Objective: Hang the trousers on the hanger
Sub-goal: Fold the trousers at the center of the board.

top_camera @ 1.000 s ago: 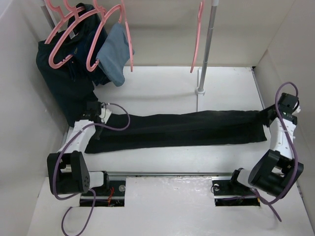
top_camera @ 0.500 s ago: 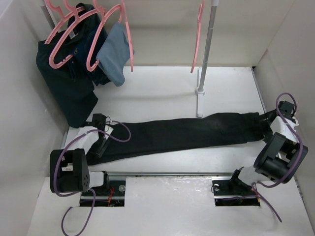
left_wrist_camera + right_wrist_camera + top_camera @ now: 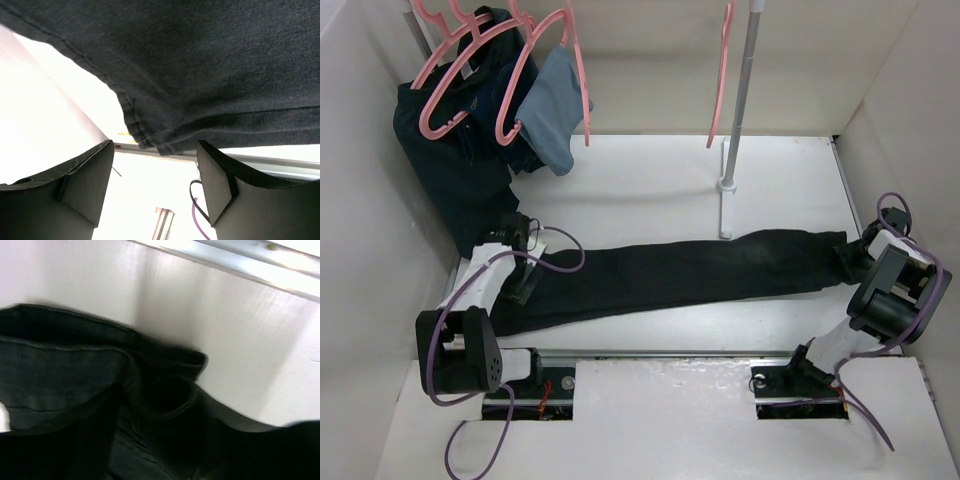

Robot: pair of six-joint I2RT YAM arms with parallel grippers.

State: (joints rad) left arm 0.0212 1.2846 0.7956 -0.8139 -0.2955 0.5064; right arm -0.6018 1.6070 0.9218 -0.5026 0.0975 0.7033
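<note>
Trousers [image 3: 680, 270] lie stretched across the tabletop [image 3: 650, 185] just in front of the rack pole [image 3: 738, 110], one end at each claw. Left claw [image 3: 155, 150] gapes empty, a stitched hem just beyond its fingers. Right claw [image 3: 858, 262], its arm folded low, sits over the bunched end; whether it grips I cannot tell. Hanger [image 3: 722, 80], pink and bare, hangs beside the pole

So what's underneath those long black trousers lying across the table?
Only the white table shows around the trousers, which lie stretched across it. Whatever is directly beneath the cloth is covered, so I cannot tell if anything else is there.
</note>
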